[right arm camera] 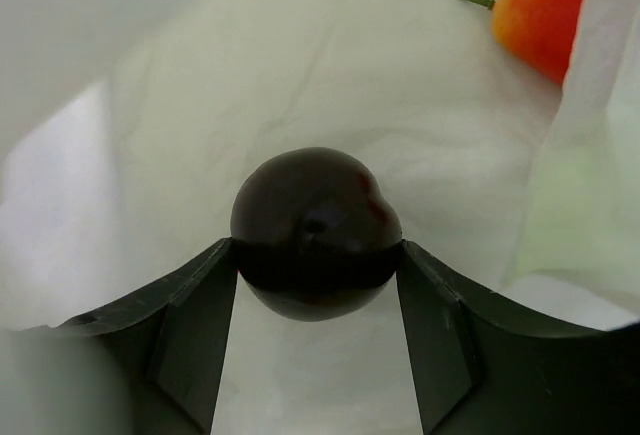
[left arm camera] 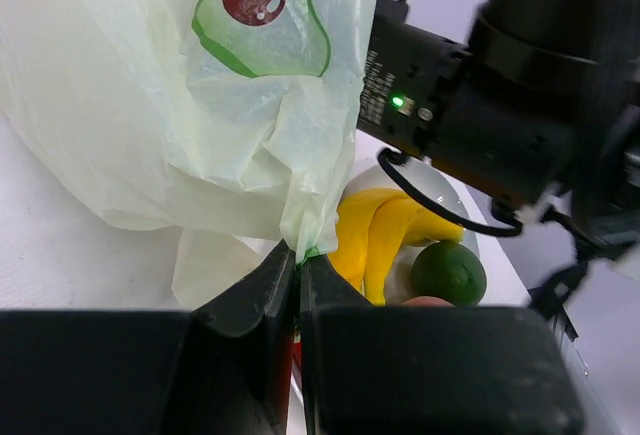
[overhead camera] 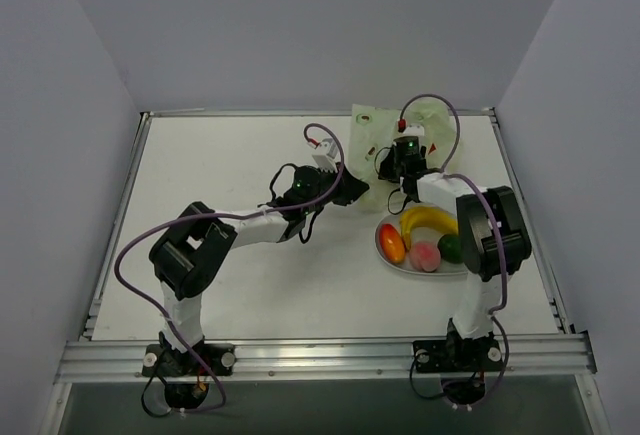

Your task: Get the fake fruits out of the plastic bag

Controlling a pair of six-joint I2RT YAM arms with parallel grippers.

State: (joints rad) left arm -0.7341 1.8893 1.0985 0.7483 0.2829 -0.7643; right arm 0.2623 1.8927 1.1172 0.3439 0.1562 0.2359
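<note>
The plastic bag (overhead camera: 372, 133) lies at the back right of the table, pale yellow-green with avocado prints (left arm camera: 262, 10). My left gripper (left arm camera: 298, 260) is shut on a pinched fold of the bag's edge; in the top view it (overhead camera: 357, 192) sits at the bag's near side. My right gripper (right arm camera: 318, 255) is inside the bag, shut on the dark brown round fruit (right arm camera: 315, 230); from above it (overhead camera: 405, 152) is over the bag. A red-orange fruit with a stem (right arm camera: 538, 17) lies farther inside the bag.
An oval pale plate (overhead camera: 379, 237) near the bag holds the yellow banana (overhead camera: 428, 219), the orange-red oval fruit (overhead camera: 392, 244), the pink peach (overhead camera: 425, 256) and the green fruit (overhead camera: 451, 247). The right arm's wrist (left arm camera: 480, 105) hangs just above the plate (left arm camera: 440, 190).
</note>
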